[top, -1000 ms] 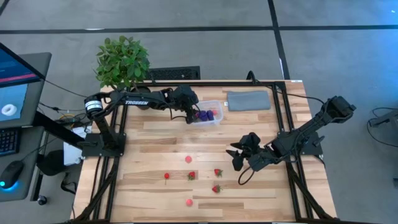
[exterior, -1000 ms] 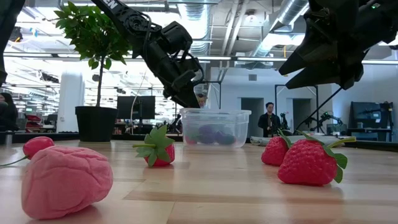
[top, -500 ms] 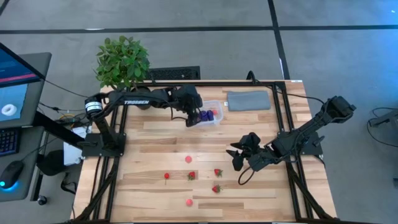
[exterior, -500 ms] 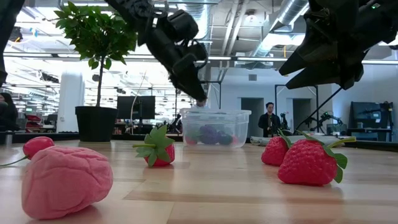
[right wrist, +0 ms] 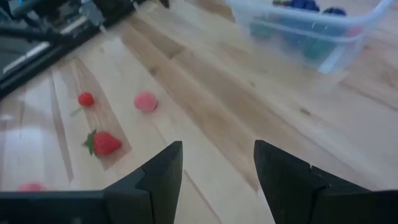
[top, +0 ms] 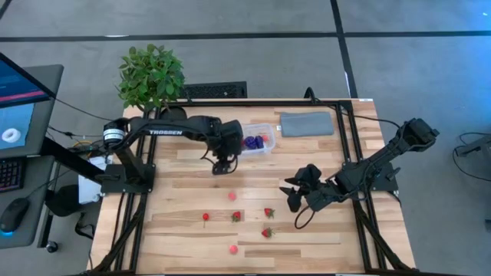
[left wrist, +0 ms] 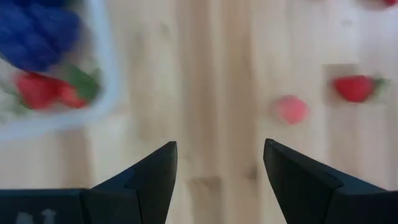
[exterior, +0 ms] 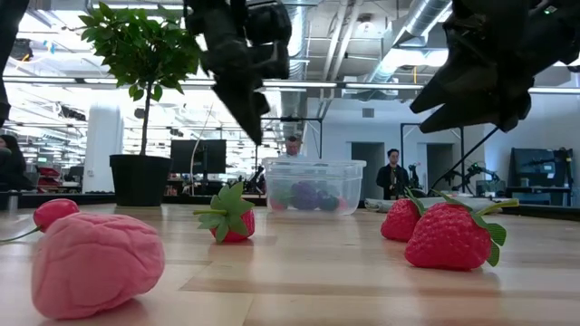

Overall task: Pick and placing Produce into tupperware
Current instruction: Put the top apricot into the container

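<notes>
The tupperware (top: 258, 140) is a clear low box at the far middle of the table, with purple and red produce inside (left wrist: 37, 43). Several loose pieces lie on the near middle of the table: a pink round piece (top: 232, 196), strawberries (top: 236, 216) (top: 268, 212) (top: 266, 232), a small red piece (top: 205, 217) and another pink one (top: 233, 248). My left gripper (top: 222, 165) hovers open and empty above the wood, just near-left of the tupperware. My right gripper (top: 294, 196) waits open and empty right of the strawberries.
A potted leafy plant (top: 151, 75) stands at the far-left corner. A flat grey pad (top: 307, 123) lies right of the tupperware. A black frame (top: 349, 146) borders the table. People stand in the room beyond (exterior: 392, 174). Bare wood lies between the tupperware and the loose pieces.
My left gripper has drawn back from over the tupperware's left part and travelled toward the table's near edge and slightly left, now hanging over bare wood. The tupperware and the loose produce stayed where they were.
</notes>
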